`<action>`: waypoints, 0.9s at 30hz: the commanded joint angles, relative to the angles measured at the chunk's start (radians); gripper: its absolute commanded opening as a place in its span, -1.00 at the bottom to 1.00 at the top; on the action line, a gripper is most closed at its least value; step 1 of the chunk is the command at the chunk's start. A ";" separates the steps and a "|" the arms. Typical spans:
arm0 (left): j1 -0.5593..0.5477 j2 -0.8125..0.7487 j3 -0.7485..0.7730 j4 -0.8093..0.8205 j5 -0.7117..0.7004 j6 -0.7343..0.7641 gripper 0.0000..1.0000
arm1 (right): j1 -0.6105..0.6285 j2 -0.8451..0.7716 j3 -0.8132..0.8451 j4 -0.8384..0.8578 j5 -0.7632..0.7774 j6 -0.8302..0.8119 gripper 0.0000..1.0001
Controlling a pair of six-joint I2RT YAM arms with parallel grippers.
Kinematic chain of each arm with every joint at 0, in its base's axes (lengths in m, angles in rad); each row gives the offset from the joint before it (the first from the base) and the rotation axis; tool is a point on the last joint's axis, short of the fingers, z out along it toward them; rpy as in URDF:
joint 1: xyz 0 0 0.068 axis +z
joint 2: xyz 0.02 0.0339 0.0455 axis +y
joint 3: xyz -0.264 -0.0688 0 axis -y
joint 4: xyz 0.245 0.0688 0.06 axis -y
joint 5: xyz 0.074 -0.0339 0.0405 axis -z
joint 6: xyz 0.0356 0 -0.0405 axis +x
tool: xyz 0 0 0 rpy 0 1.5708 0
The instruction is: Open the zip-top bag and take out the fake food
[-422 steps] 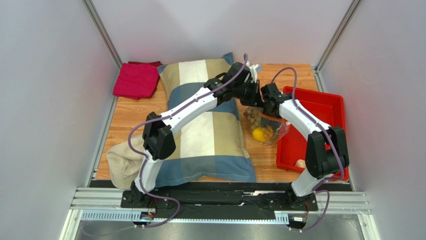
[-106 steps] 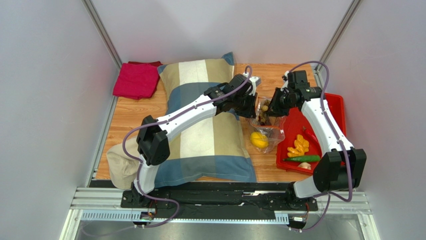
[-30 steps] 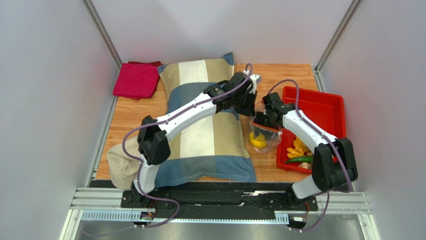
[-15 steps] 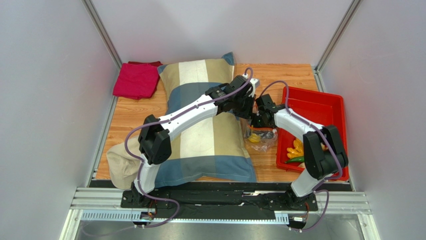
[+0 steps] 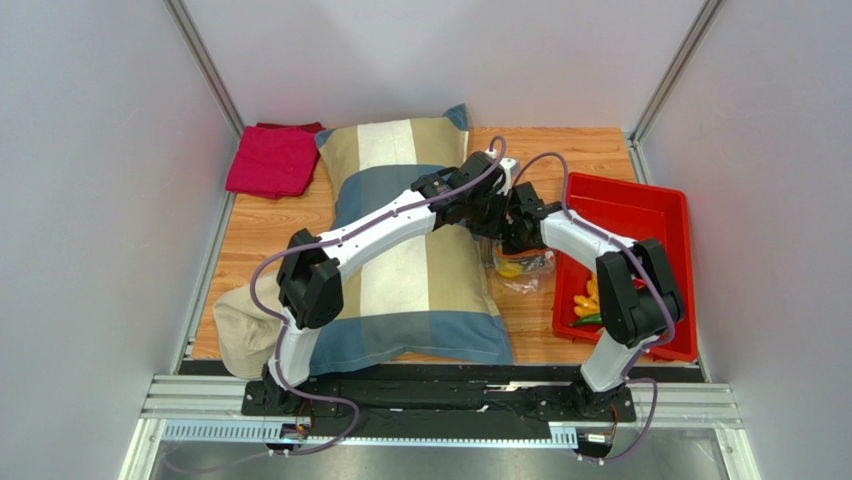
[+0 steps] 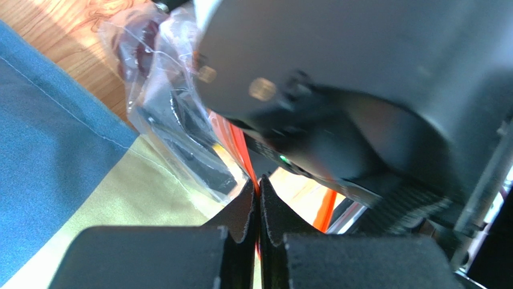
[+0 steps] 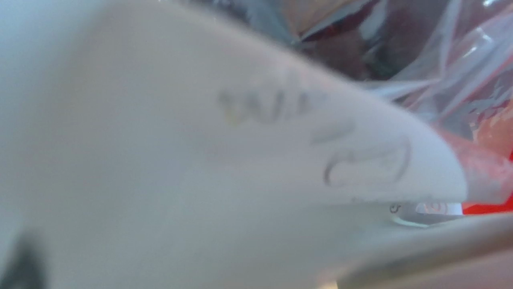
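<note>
The zip-top bag (image 5: pixel 524 270) lies on the wood between pillow and tray, a yellow lemon (image 5: pixel 510 268) of the fake food showing through it. My left gripper (image 6: pixel 259 180) is shut on the bag's red-orange zip strip (image 6: pixel 232 129); from above, my left gripper (image 5: pixel 493 225) sits at the bag's top edge. My right gripper (image 5: pixel 516 236) is pushed down at the bag's mouth, right beside the left one. In the right wrist view a curved white surface close to the lens fills the picture and hides the fingers. Orange pieces (image 5: pixel 586 295) and a green vegetable (image 5: pixel 588 320) lie in the tray.
A big striped pillow (image 5: pixel 400 270) covers the middle of the table, under the left arm. A red tray (image 5: pixel 650 215) stands at the right. A folded red cloth (image 5: pixel 272 160) lies at the back left, and a beige cloth (image 5: pixel 235 325) sticks out from under the pillow.
My right gripper has moved left and down from above the bag to its mouth, close against the left gripper. The bag has bunched up smaller. The left gripper kept its hold.
</note>
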 commanded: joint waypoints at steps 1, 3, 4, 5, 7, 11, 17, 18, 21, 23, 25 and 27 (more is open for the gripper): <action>-0.003 0.003 0.005 0.017 0.023 -0.009 -1.00 | 0.006 0.039 0.049 0.052 0.059 -0.029 0.42; -0.003 -0.001 0.002 0.015 0.016 -0.004 -1.00 | 0.006 0.016 0.058 0.039 0.051 -0.031 0.26; -0.003 -0.004 0.002 0.015 0.005 -0.003 -1.00 | 0.006 -0.019 0.062 0.030 0.050 -0.028 0.02; -0.003 -0.006 0.002 0.015 0.002 -0.003 -1.00 | 0.006 -0.040 0.071 -0.003 0.051 -0.028 -0.14; -0.003 -0.007 0.006 0.014 -0.004 -0.004 -1.00 | 0.006 -0.111 0.094 -0.048 0.039 -0.023 -0.61; 0.000 -0.012 0.029 0.008 -0.032 -0.001 -1.00 | 0.006 -0.240 0.099 -0.161 -0.009 -0.011 -1.00; 0.014 -0.014 0.054 -0.016 -0.072 -0.004 -1.00 | 0.006 -0.383 0.119 -0.235 -0.023 -0.017 -1.00; 0.014 -0.015 0.056 -0.013 -0.073 -0.004 -1.00 | 0.006 -0.409 0.125 -0.240 -0.010 -0.022 -1.00; 0.014 -0.018 0.057 -0.016 -0.075 -0.004 -1.00 | 0.005 -0.464 0.131 -0.222 0.019 -0.023 -1.00; 0.014 -0.023 0.054 -0.016 -0.079 -0.004 -1.00 | -0.009 -0.473 0.130 -0.220 0.031 -0.020 -1.00; 0.017 -0.036 0.057 -0.022 -0.102 0.010 -1.00 | -0.027 -0.452 0.130 -0.244 0.056 -0.012 -1.00; 0.017 -0.056 0.059 -0.020 -0.128 0.034 -1.00 | -0.056 -0.426 0.116 -0.281 0.074 -0.015 -1.00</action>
